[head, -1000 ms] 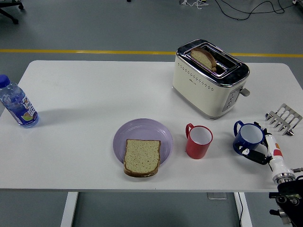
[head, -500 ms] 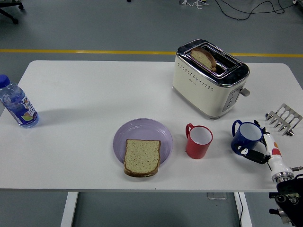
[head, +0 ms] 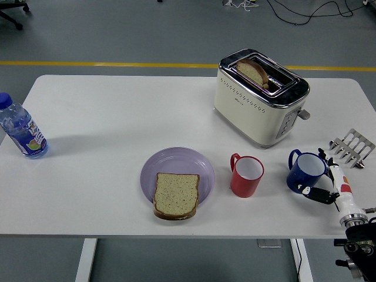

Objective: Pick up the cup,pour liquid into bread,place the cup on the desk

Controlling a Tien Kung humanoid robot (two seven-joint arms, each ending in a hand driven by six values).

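The blue cup (head: pixel 306 171) is glossy, white inside, its handle turned left, standing upright on the white counter (head: pixel 117 111) just right of the red cup (head: pixel 246 175). The right hand (head: pixel 326 182) opens its fingers around the blue cup's right side, letting it go. Left of the red cup (it looks empty) a lilac plate (head: pixel 177 171) carries a bread slice (head: pixel 175 195). Behind the red cup, the cream toaster (head: pixel 260 97) holds another slice (head: pixel 252 72).
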